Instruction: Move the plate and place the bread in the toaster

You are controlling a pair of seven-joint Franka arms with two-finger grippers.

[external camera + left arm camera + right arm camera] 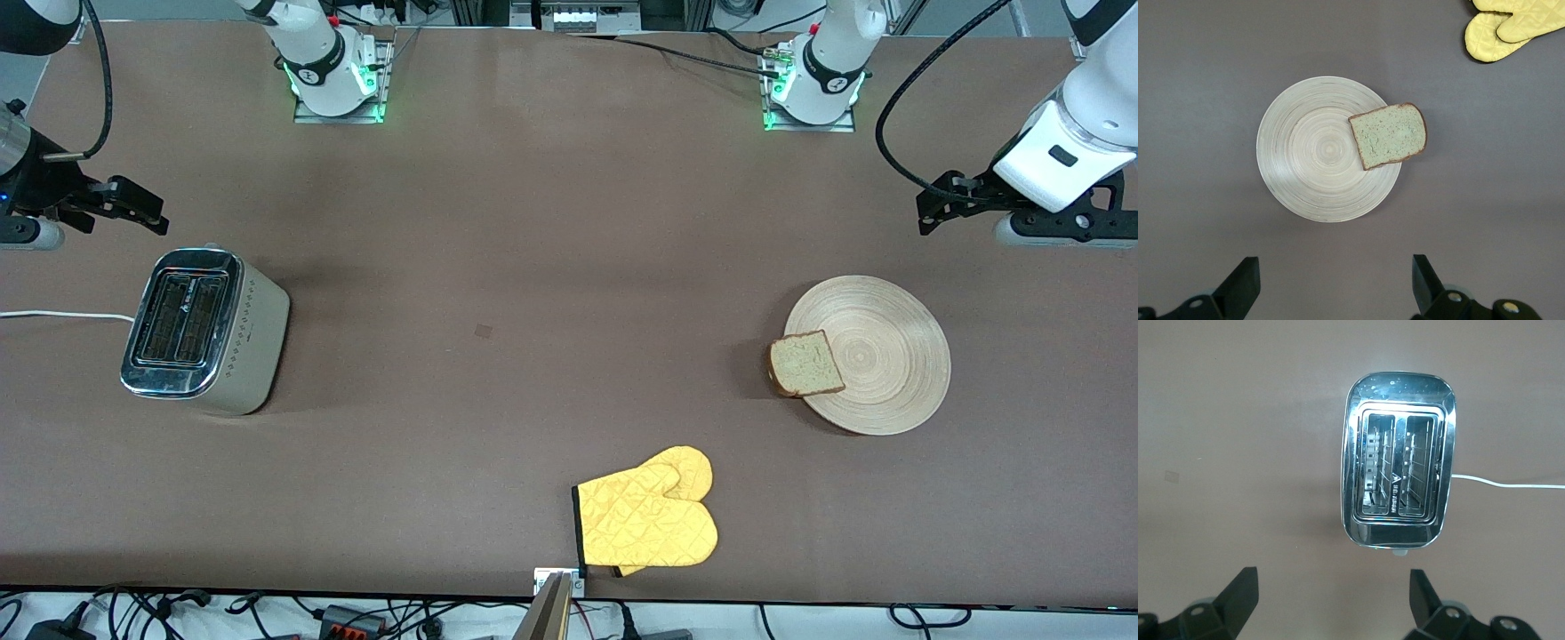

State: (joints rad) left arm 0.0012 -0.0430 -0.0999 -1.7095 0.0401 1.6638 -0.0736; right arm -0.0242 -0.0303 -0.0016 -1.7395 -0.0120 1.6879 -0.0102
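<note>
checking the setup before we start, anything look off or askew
Only the bread: it sits half off the plate, overhanging the rim toward the toaster. The oven mitt lies flat, nothing spilled or damaged.

One plate sits on the surface, with one slice of bread on it. There is one toaster, which has two slots and one white cord. Two yellow oven mitts lie stacked together. Two arms are present, each ending in one pincer
</note>
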